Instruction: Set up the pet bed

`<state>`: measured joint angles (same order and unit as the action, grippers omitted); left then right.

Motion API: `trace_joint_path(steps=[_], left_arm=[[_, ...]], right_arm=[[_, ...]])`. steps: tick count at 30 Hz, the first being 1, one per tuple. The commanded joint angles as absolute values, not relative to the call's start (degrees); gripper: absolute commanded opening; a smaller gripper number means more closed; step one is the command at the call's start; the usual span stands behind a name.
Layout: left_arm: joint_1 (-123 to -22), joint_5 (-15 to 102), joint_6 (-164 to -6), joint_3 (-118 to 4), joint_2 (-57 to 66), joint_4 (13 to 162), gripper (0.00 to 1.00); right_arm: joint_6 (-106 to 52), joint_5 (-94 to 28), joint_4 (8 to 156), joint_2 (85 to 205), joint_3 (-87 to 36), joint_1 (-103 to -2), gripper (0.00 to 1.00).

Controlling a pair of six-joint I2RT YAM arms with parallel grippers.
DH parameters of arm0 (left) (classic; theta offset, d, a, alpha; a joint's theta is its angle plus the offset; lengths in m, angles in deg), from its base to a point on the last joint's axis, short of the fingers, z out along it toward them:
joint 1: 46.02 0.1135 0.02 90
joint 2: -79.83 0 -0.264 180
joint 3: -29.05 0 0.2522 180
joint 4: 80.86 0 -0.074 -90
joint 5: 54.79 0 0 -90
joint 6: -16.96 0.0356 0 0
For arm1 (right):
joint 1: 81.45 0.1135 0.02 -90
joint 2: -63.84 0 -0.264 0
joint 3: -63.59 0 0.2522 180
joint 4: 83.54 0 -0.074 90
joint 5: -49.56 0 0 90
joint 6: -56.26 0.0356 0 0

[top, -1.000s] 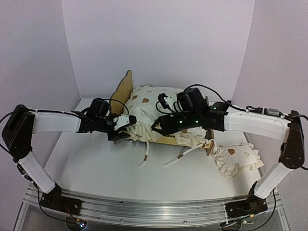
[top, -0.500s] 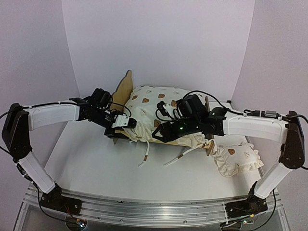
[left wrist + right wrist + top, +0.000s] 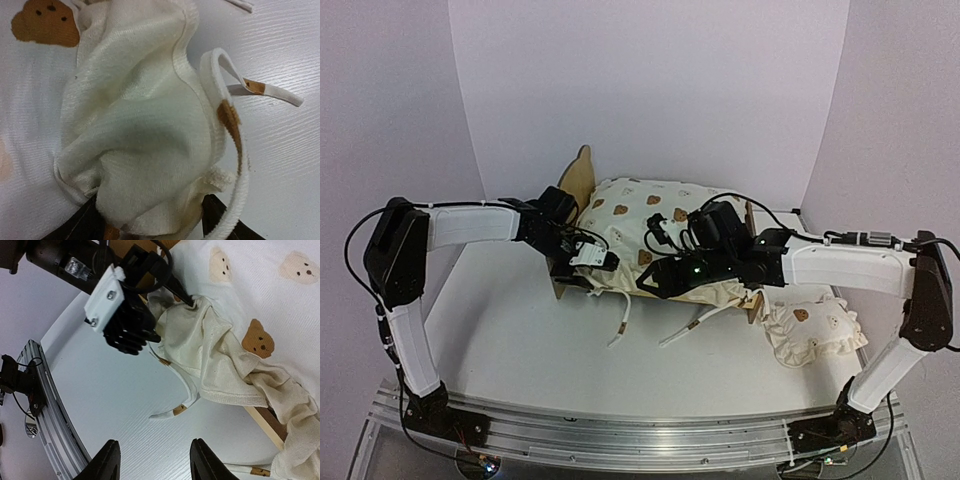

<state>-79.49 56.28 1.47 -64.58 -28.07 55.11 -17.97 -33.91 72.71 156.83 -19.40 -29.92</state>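
Note:
The pet bed stands at the back of the table, its light eared headboard on the left; a strip of its wooden rail shows under the cloth. The cream bear-print cushion lies on it, with the front edge spilling over. My left gripper is at the cushion's front-left corner. A thick bunch of cushion cloth fills its jaws, and the cloth peaks toward its fingertips. My right gripper hovers in front of the bed, open and empty over bare table.
A small ruffled bear-print pillow lies on the table at the right, beside the bed's foot. Loose cushion ties trail onto the table in front. A metal rail runs along the near edge. Walls close the back and sides.
My left arm has swung in and toward the bed with the cushion corner, its jaws standing wider. My right gripper has dropped lower and shifted slightly toward the near edge in front of the cushion.

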Motion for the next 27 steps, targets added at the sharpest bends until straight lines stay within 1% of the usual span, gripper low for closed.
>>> trace_joint_path(steps=[1, 2, 7, 11, 14, 18, 21, 25, 27], left_arm=[[-79.24, 52.72, 1.45, -67.15, -31.55, 51.88, 0.63], [-79.33, 52.26, 1.32, -66.80, -31.96, 51.80, 0.60], [-80.65, 51.25, -0.37, -65.85, -32.33, 50.10, 0.36], [-81.64, 51.70, -3.43, -68.92, -32.42, 46.94, 0.12], [-82.20, 51.78, -7.20, -72.35, -32.79, 44.34, 0.00], [-83.34, 52.30, -12.93, -77.49, -33.08, 39.93, 0.00], [-84.45, 53.46, -17.67, -82.63, -33.56, 36.83, 0.00], [-85.49, 54.78, -23.33, -89.44, -34.43, 33.54, 0.00], [-85.74, 55.28, -26.71, -92.89, -35.01, 32.16, 0.00]], right_arm=[[-17.22, -31.14, 75.61, 156.85, -19.42, -29.66, 0.49], [-17.10, -30.88, 75.70, 156.85, -19.33, -29.61, 0.49], [-16.74, -30.39, 75.93, 156.66, -18.90, -29.51, 0.47], [-16.49, -28.72, 76.02, 156.88, -18.64, -29.45, 0.46], [-16.79, -27.82, 76.18, 156.86, -17.27, -28.88, 0.45], [-17.45, -32.85, 80.33, 154.86, -11.42, -26.54, 0.43], [-15.58, -38.16, 87.85, 153.85, -7.12, -24.72, 0.42], [-15.50, -47.25, 95.51, 156.15, -4.51, -20.85, 0.40], [-14.44, -52.27, 101.97, 158.47, -2.64, -18.95, 0.39]])
